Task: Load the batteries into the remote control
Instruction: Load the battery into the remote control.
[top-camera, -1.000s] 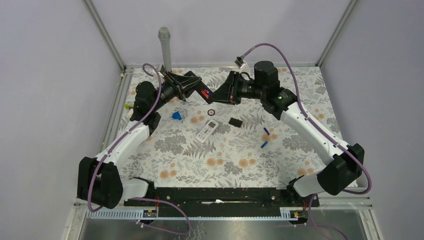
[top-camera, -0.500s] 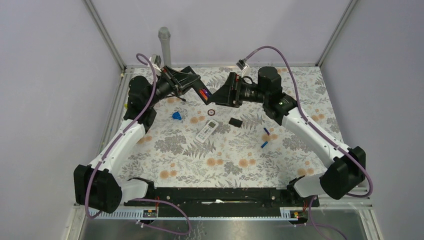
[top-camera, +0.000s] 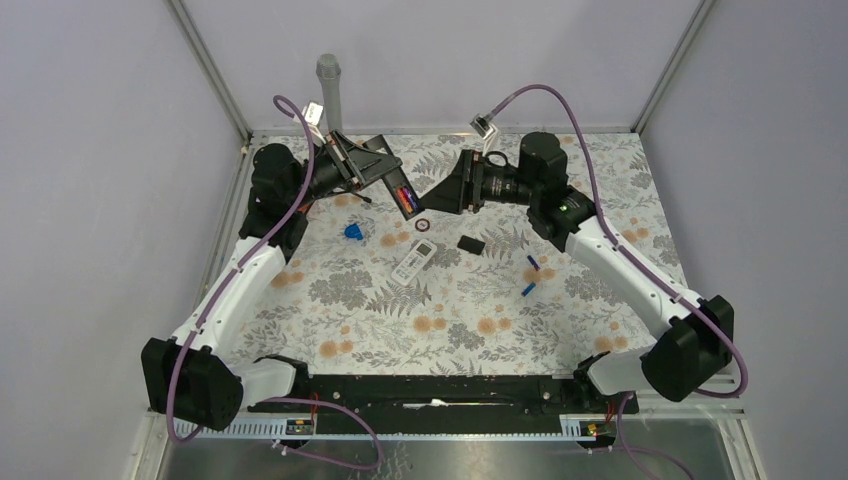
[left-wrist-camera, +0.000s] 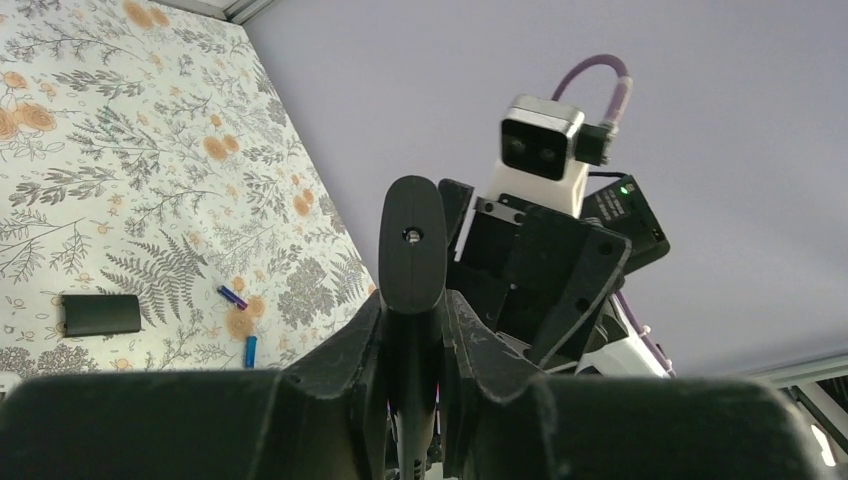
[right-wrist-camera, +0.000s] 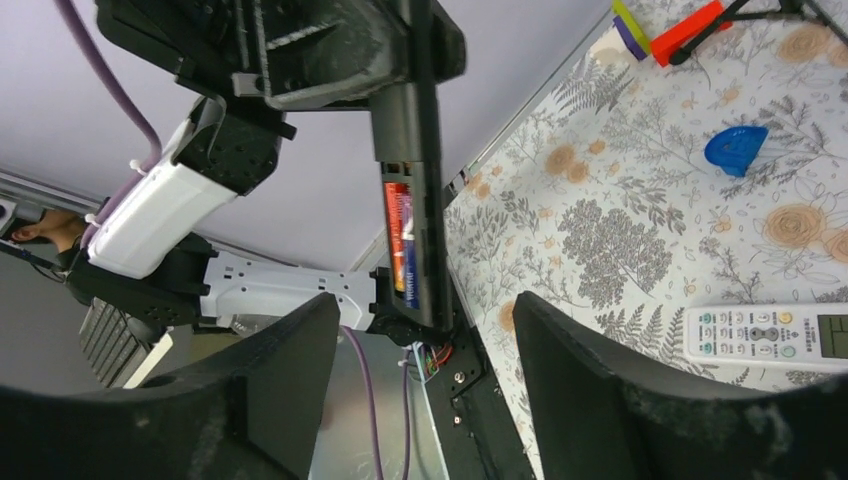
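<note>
**Holding the opened remote aloft: risking a spill from the uncovered bay**

Working above the far middle of the flowered table (top-camera: 450, 330), well clear of its surface. Clenching the left gripper (left-wrist-camera: 412, 325) on one end of the black remote (right-wrist-camera: 415, 190), tilting it and turning the bay side toward the right gripper (top-camera: 438, 196). Spreading the right gripper's jaws wide, grasping nothing, hovering close in front of the remote but apart from it.

Risking first a slip or twist of the remote. Gripping only one narrow end and leaving most of the length unsupported, so probably inviting it to pivot between the fingers under any push from the right side. Risking also a collision when closing in, with so little room between the two tools.

Passing over the white remote (top-camera: 414, 262) lying flat below, a possible source of confusion when setting things down.

Leaving the black cover (top-camera: 471, 243) on the table beside the white remote, well apart from the bay. Exposing two batteries (right-wrist-camera: 400, 235) in the bay, one orange-red and one bluish, with nothing across them. Judging their seating impossible from here. Tipping further, or jolting, likely shaking one out.

Leaving two loose blue batteries (top-camera: 533, 262) near the right arm, likely rolling away if brushed.
</note>
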